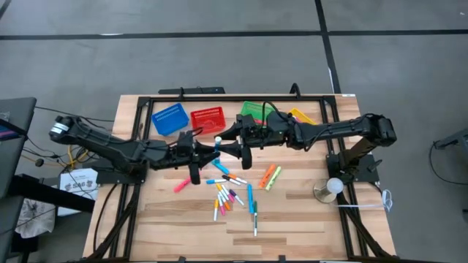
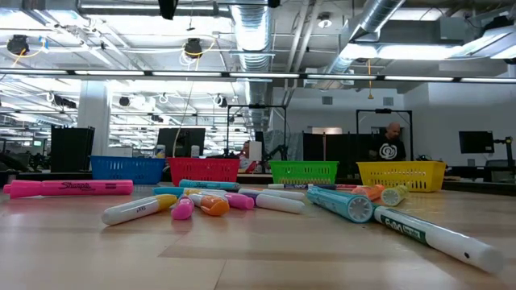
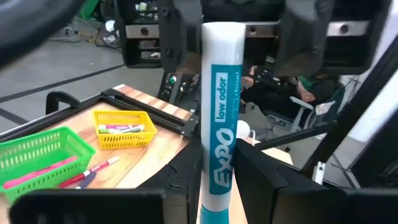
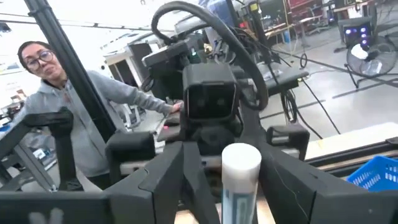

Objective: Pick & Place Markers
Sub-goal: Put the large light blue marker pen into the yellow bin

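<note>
A white EXPO marker with a teal label and a teal end is held in the air over the table's middle. My left gripper is shut on its teal end. My right gripper faces it from the table's right and is open. Its fingers stand on either side of the marker's white end; one is close against it, the other apart. Several more markers lie flat on the table, and in the low view too. My left gripper pinches the marker between its two fingers at the teal end. It comes level from the table's left, fingers across the marker. The marker is lifted clear of the table and stands upright, white end up.
Four mesh baskets stand along the far edge: blue, red, green, yellow; the green and yellow ones hold some markers. A pink marker and orange and yellow ones lie apart. People stand beyond the table.
</note>
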